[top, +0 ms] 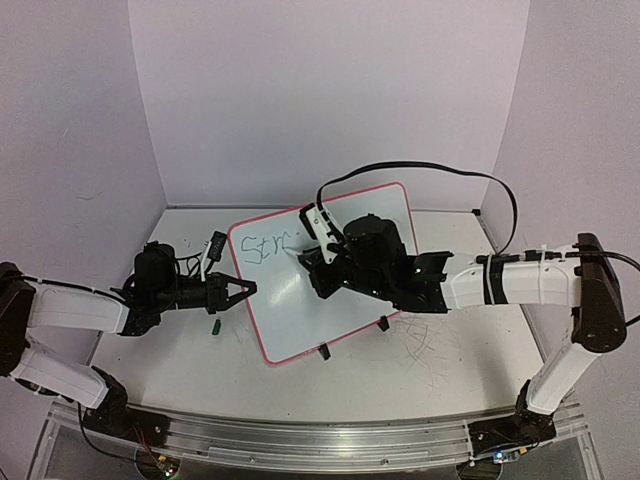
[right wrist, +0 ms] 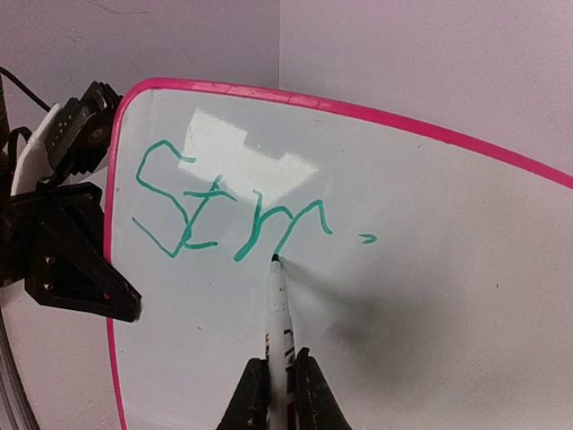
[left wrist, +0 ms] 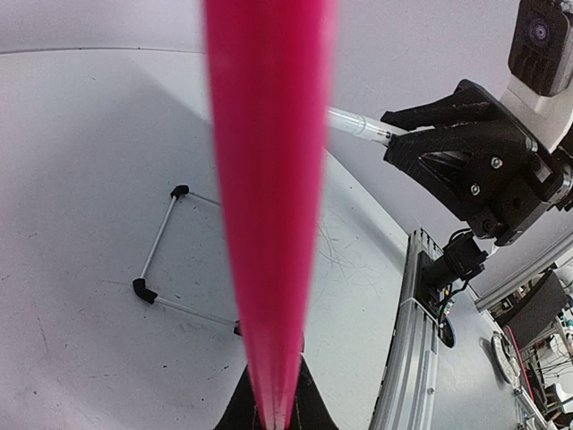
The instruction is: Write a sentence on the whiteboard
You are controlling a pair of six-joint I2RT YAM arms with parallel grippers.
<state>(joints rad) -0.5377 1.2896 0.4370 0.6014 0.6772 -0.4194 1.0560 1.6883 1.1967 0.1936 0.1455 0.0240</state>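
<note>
The right gripper [right wrist: 279,372] has its jaws pressed onto the marker [right wrist: 277,313], low on the barrel. The tip touches the board [right wrist: 430,296] just under the last green stroke. The left gripper [left wrist: 273,403] has its jaws closed on the red rim [left wrist: 269,179] of the board, at the board's left edge, and holds it there. The board rests on the table [top: 420,370] between the two arms, turned at an angle, with its black feet [top: 323,351] toward the arm bases.

The writing [right wrist: 233,219] sits near the top left corner. It reads "Str" plus the start of one more letter, and a small green dot lies a little to the right. I judge the task to be in its early part: one word is begun, and most of the board is bare.

The right wrist view shows each stroke and the tip contact clearly, while from above the letters are small and the arm covers part of the board. The top view alone shows a green cap [top: 214,326] lying on the table just beside the left gripper. The left wrist view shows the rim between the jaws, but none of the writing.
</note>
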